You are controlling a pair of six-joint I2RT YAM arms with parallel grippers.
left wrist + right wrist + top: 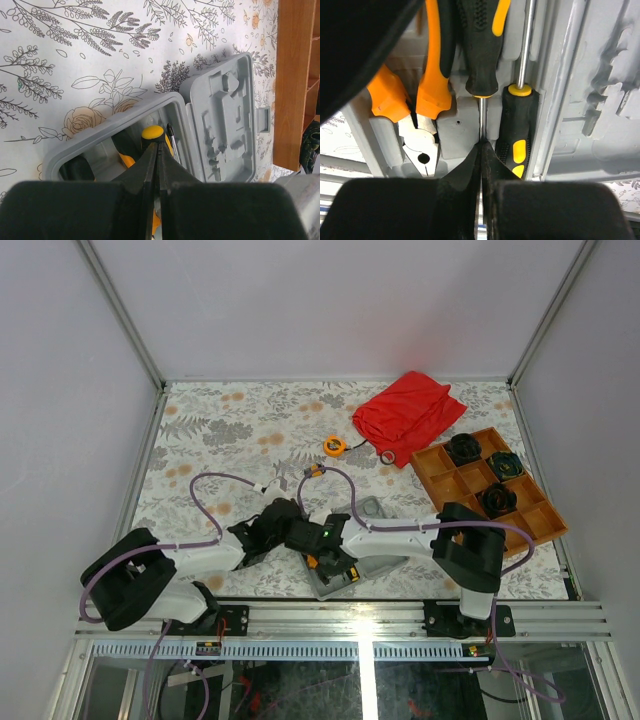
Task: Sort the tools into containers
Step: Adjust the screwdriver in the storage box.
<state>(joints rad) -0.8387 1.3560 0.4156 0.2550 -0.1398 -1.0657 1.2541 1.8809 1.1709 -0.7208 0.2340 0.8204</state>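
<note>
left gripper [156,147] stood narrow, tray [115,127] ahead | right gripper [482,145] pinched screwdriver [481,60] shaft, pliers [429,97] left of fingers

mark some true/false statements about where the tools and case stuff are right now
The tape measure lies inside the grey case. False: it is on the table, near the red cloth.
Orange-handled pliers lie in the case beside screwdrivers. True.
The divided tray holds black round parts. True.
Both case halves hold tools. False: one half is bare.
The right tool is wide open. False: it is shut on a screwdriver shaft.
</note>
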